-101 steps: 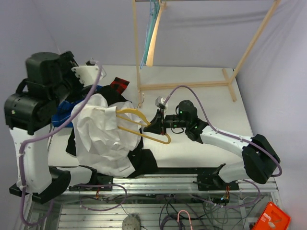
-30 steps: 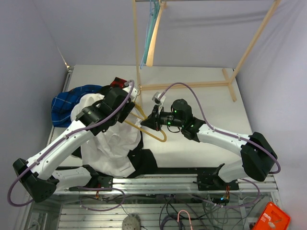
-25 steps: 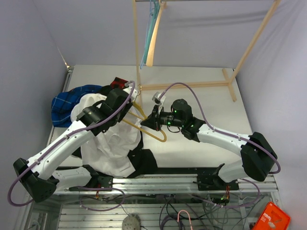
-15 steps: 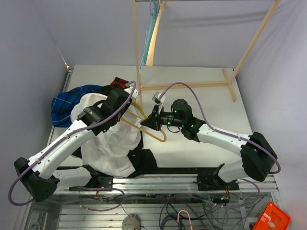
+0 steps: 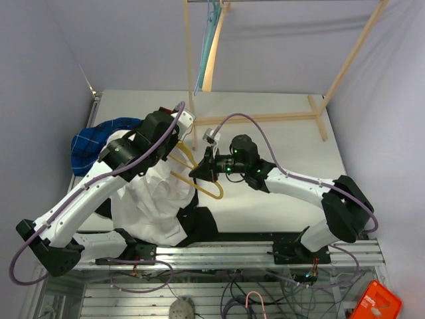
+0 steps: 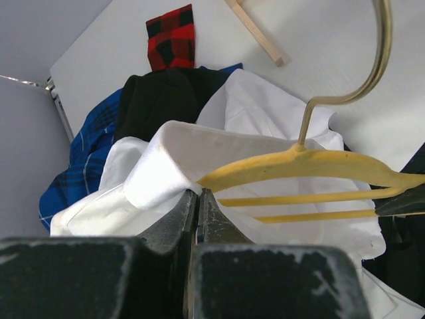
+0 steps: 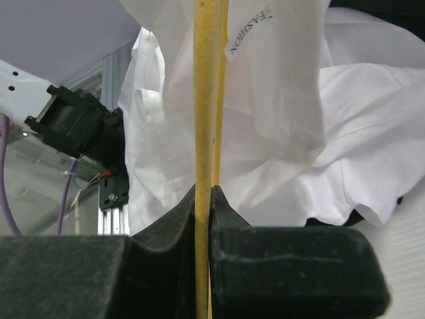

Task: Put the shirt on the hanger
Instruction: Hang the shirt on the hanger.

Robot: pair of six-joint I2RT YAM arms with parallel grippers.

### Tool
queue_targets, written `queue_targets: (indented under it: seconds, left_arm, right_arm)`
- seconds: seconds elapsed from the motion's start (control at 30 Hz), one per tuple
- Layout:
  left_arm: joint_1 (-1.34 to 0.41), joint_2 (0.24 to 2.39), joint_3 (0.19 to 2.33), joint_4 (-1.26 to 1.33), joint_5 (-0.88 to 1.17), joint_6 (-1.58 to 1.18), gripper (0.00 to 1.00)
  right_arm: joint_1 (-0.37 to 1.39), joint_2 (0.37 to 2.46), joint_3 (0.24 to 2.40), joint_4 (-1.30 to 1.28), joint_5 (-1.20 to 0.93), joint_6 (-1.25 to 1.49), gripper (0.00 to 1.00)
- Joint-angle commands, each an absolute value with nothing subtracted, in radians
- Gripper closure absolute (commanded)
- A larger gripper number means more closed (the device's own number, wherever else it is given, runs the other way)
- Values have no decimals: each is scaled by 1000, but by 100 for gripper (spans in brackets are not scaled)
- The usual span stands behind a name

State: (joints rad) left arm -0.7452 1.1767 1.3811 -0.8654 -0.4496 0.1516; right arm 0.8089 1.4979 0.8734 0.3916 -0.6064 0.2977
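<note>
1. Background: a white table (image 5: 279, 133) in front of a pale wall, with a wooden rack (image 5: 345, 66) at the far side.
2. The left gripper (image 6: 197, 198) is seen with its jaws pressed together. A thin edge of the shirt (image 6: 166, 159) appears to be pinched just below the collar fold.
3. The right gripper (image 7: 204, 193) is clamped on a bar of the hanger (image 7: 206, 100), which is gripped at one end and held off the table.
4. Thing location: the shirt is heaped on the left part of the table. Its collar is draped over one shoulder of the hanger, and the hook points to the far side.
5. Step judged: the collar is to be drawn over the hanger arm.
6. To be done well:
   - The hanger should be held steady and level by the right gripper.
   - The cloth should be pulled along the arm, not down off it.
   - Only one layer should be taken, so that the neck opening stays free for the hook.
7. Nearby and not to be snagged: a blue plaid shirt (image 6: 73, 179), a black garment (image 6: 166, 93) and a red checked cloth (image 6: 171, 36), all behind the collar.
</note>
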Motion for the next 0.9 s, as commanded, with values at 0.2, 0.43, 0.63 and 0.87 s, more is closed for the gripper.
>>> queue_targets:
  seconds: [0.2,0.43,0.63,0.87]
  left_arm:
    - [-775,1208,1457,-983,-182,130,93]
    - [-798,1218,1543,-1137,96,140,93]
    - [-839,1218,1527,-1233,222,162,93]
    - [-869,1218,1514,-1238,328,158,93]
  right_arm:
    - [850,1572,948,425,-738,288,100]
    - [852,1674,1062,397,-779,291,100]
    - [851,1735,1099,419,-807,309,100]
    - [869,1764,1148,350,-844,266,100]
